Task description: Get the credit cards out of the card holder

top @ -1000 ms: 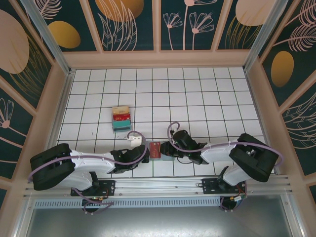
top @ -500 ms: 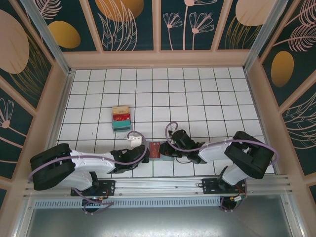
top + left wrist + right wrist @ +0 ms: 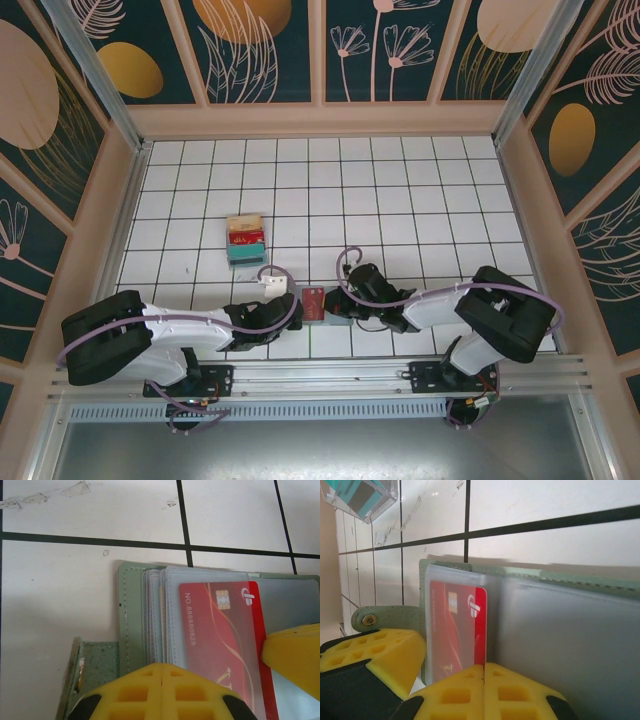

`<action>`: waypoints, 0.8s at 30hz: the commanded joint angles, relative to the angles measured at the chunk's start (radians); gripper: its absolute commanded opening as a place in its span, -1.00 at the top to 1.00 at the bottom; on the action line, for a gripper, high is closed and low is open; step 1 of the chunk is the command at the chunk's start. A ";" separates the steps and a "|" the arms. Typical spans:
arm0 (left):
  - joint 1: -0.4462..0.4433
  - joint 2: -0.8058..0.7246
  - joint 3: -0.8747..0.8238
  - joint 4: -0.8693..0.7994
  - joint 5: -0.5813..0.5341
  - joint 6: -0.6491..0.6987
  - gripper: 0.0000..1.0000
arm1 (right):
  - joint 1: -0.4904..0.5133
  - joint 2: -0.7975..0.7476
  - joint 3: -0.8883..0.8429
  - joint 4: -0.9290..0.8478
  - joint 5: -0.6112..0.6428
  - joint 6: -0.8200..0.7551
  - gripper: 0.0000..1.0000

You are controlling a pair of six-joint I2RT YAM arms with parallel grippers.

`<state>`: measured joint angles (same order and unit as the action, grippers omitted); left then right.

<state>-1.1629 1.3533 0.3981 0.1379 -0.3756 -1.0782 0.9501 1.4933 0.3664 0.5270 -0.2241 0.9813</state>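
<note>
Overhead, a card stack [image 3: 245, 240] shows; close-up, the red card's chip [image 3: 223, 600].

Card holder [image 3: 314, 303] between left hand [image 3: 162, 676] and right hand [image 3: 484, 674], a card [image 3: 220, 640] inside; card stack [image 3: 245, 240] behind, leftward.

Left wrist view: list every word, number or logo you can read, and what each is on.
"NO 88888828": printed down the red credit card, inside a clear sleeve of the card holder; last digits uncertain.
White logo by the chip: a symbol, no letters.
No other text is legible.
</note>
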 commanded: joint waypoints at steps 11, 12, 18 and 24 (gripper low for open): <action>0.004 -0.006 -0.010 -0.043 -0.004 -0.012 1.00 | -0.028 -0.099 -0.076 -0.026 0.040 0.016 1.00; 0.004 -0.007 -0.010 -0.043 -0.004 -0.011 1.00 | -0.030 -0.102 -0.078 -0.033 0.040 0.013 1.00; 0.003 -0.008 -0.008 -0.042 -0.001 -0.008 1.00 | -0.043 -0.101 -0.074 -0.033 0.024 -0.009 1.00; 0.004 -0.003 0.002 -0.047 0.001 0.000 1.00 | -0.045 -0.061 -0.030 -0.042 -0.009 -0.045 1.00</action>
<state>-1.1629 1.3529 0.3977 0.1375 -0.3756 -1.0782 0.9138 1.4109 0.3065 0.5098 -0.2138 0.9745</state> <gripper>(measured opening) 0.061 0.050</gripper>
